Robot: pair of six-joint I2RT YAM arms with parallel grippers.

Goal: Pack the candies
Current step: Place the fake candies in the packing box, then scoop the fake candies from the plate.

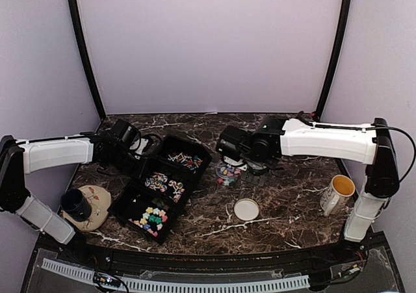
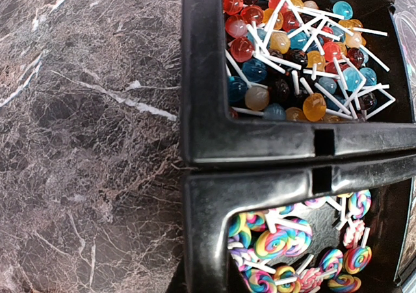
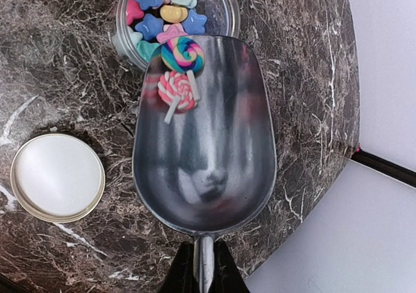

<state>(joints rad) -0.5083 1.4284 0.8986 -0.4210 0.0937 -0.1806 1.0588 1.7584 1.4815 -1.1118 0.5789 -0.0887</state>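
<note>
Holds a metal scoop point(image 3: 205, 150) by its thin handle, right gripper point(image 3: 203, 271) squeezed tight around it. Carries two swirly candies point(image 3: 181, 56) at the scoop's 12 o'clock lip, just above a small clear jar point(image 3: 121, 26) with star pieces already inside. Leaves the white lid point(image 3: 57, 176) off, lying at 8 o'clock of the scoop.

Rests the left gripper point(image 1: 133, 151) at 10 o'clock of the black tray point(image 2: 260, 143), where most of the sweets sit in three boxes. Keeps it nearly closed there.

Probably light, hard and slippery. Likely to slide fast on shiny metal and bounce off the jar's rim. Too tiny to pinch one by one, with thin sticks that might snap. Better to scoop from underneath, grip only the handle, and tilt slowly.
</note>
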